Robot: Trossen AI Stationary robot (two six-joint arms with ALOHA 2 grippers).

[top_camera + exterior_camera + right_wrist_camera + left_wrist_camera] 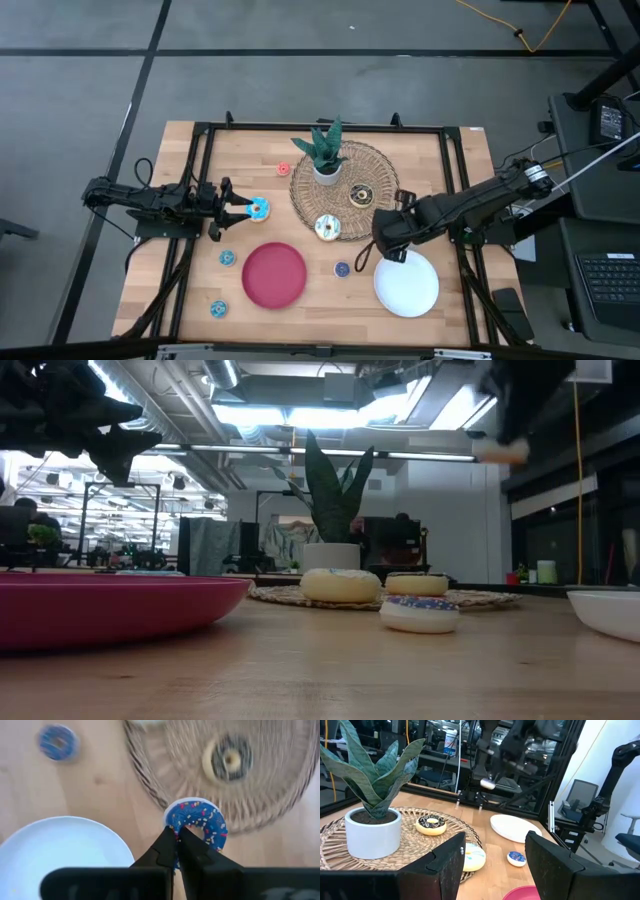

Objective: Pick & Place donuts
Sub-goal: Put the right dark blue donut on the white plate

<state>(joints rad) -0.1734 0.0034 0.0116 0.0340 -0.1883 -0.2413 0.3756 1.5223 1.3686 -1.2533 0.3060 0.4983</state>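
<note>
Overhead, the wooden table [160,240] lay inside a dark frame, with bare board along its near edge and at its left side. The left arm reached in level from the left. The left gripper [240,209] hung high over the board, its fingers [445,865] spread apart with nothing between them, and the light-blue iced donut [259,209] showed right at their tips. Whether that donut touched them could not be told.

The right arm came in slantwise from the right. The right gripper [176,831] was lifted clear of the table, above the edge of the woven mat [375,160] and just beyond the white plate [410,295]. Its fingers were clenched on the rim of 1 small blue sprinkled donut [200,822], held in the air.

The red plate [274,275] sat near the front, with open board between it and the white plate. A potted plant [325,155] stood upright on the mat. The brown chocolate donut [362,195] lay on the mat, and the cream-white sprinkled donut [327,227] sat at the mat's front edge.

Another small blue donut [343,269] lay between the 2 plates. 2 teal donuts [228,258] lay left of the red plate, and 1 red donut [284,169] lay just left of the mat.
</note>
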